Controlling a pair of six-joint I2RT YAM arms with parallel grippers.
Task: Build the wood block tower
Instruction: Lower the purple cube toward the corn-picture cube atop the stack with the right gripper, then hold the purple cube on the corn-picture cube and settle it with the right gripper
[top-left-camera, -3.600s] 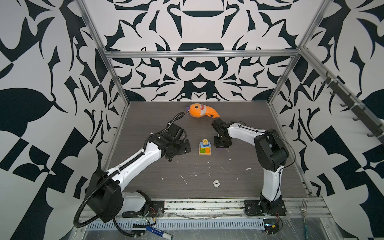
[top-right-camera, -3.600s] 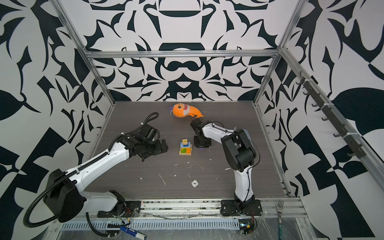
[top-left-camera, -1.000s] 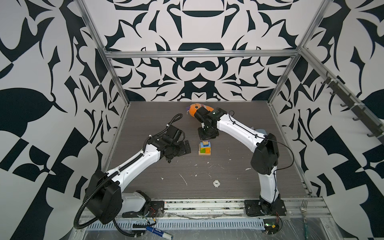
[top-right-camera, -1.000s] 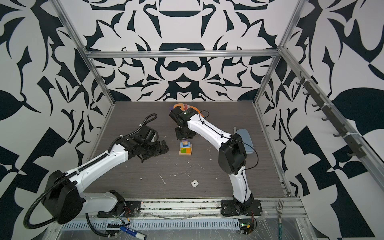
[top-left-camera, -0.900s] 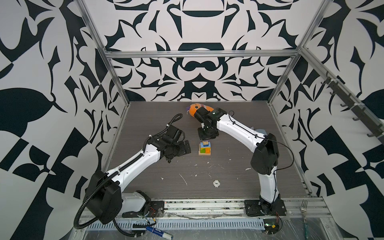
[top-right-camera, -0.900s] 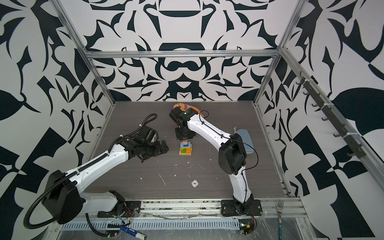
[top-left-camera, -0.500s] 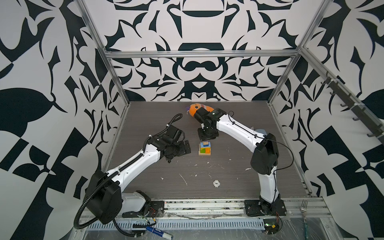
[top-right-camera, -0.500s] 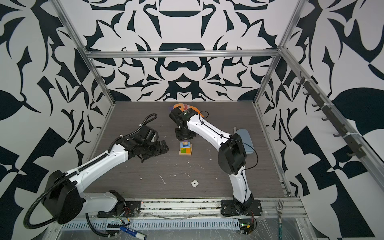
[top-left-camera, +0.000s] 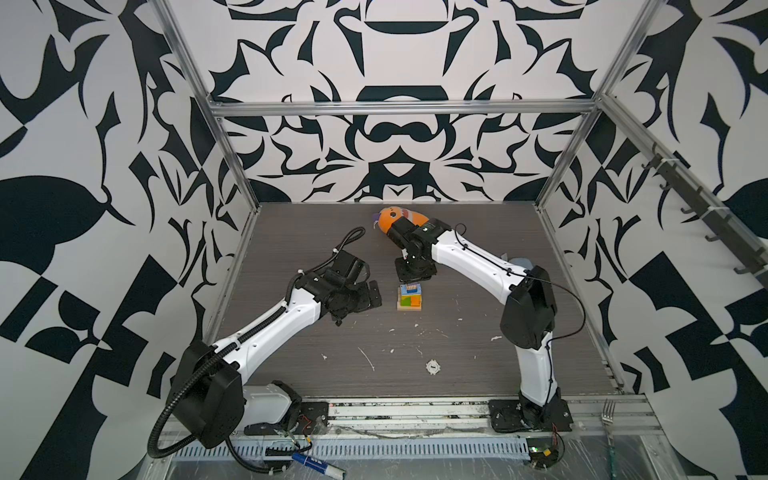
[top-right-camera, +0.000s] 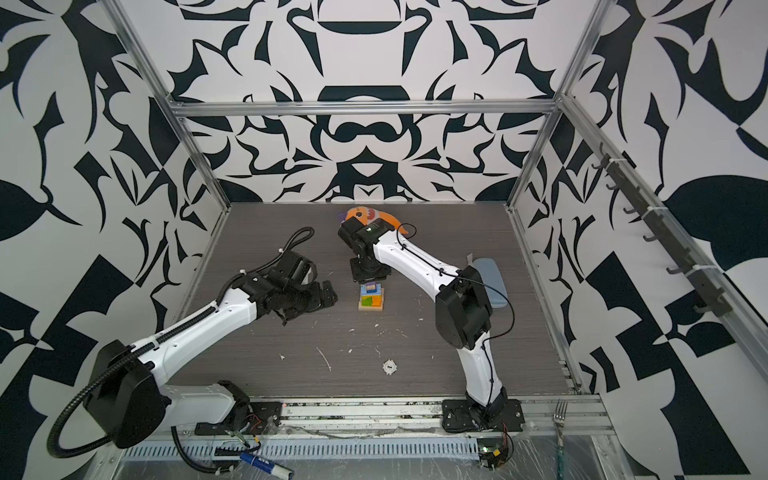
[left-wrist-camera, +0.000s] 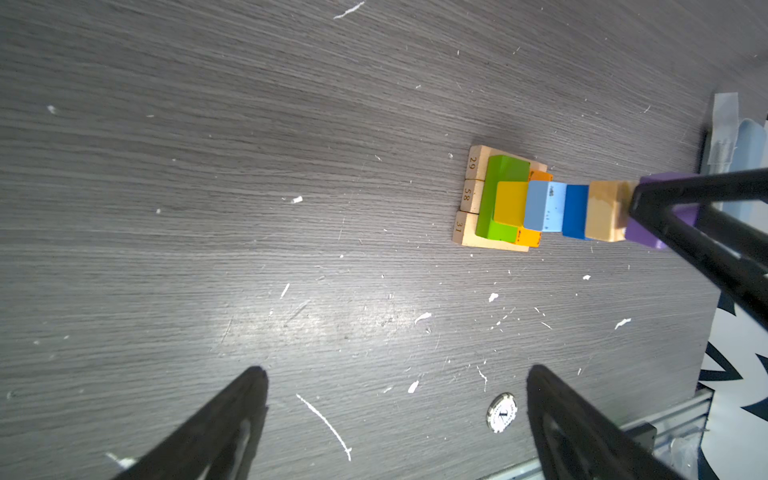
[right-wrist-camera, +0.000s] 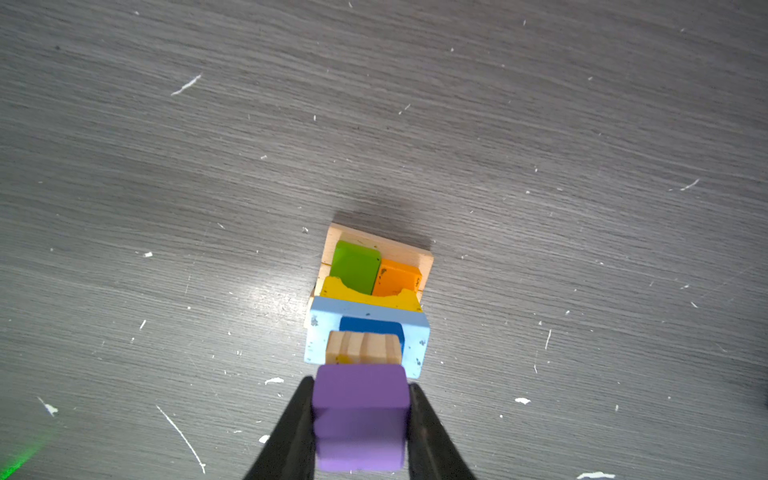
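The wood block tower (top-left-camera: 409, 296) stands mid-table (top-left-camera: 457, 374): 3 tan bars under green, orange, yellow, light-blue, blue and tan blocks. At its top is the purple cube (right-wrist-camera: 360, 415), pinched by the right gripper (right-wrist-camera: 360, 383). The left gripper (left-wrist-camera: 395, 374) gapes wide beside the tower.

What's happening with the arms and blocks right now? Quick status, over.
Left gripper open, beside tower. Right gripper shut on purple cube at tower top. Plush fish behind, apart.
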